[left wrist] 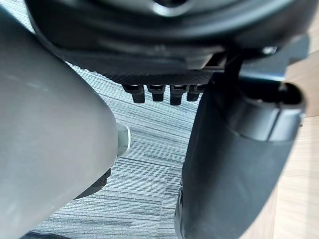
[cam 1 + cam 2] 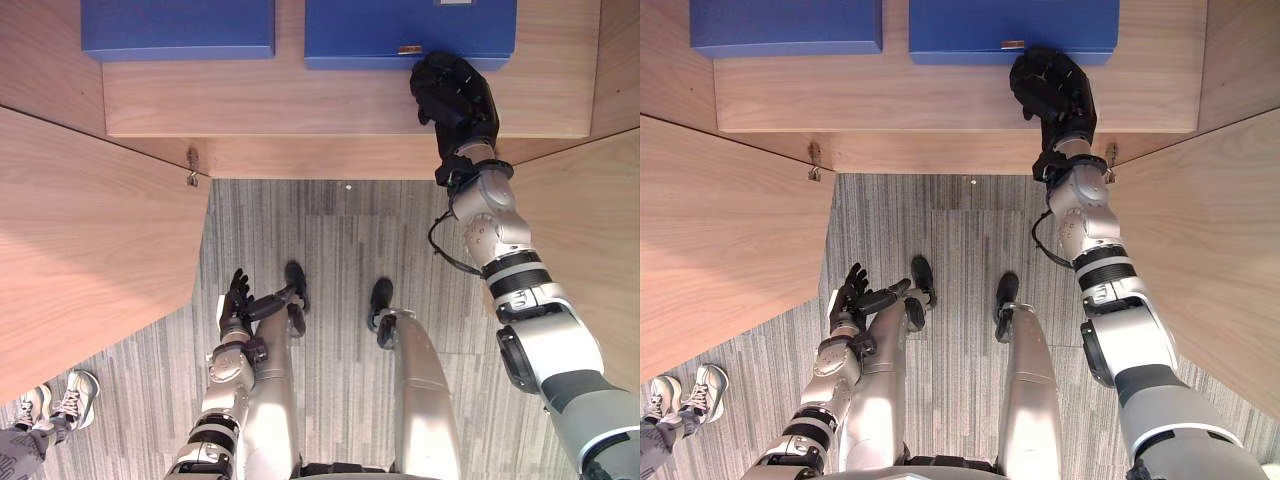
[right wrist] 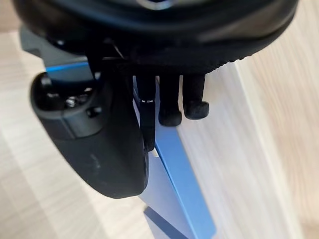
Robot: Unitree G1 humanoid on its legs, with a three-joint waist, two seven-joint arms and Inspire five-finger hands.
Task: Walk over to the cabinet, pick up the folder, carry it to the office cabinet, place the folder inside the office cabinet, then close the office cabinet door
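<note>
Right wrist view is showing the dark right hand (image 3: 109, 149) at the near edge of the flat blue folder (image 3: 179, 169), which is lying on the pale wooden cabinet shelf (image 2: 300, 100). Keeping it level and clear of the neighbouring blue folder (image 2: 178, 28) is looking wise.

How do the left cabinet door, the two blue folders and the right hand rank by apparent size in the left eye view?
1. left cabinet door: clearly largest.
2. left blue folder and right blue folder: look alike, both cut off by the top edge, so unranked.
3. right hand: smallest.
</note>
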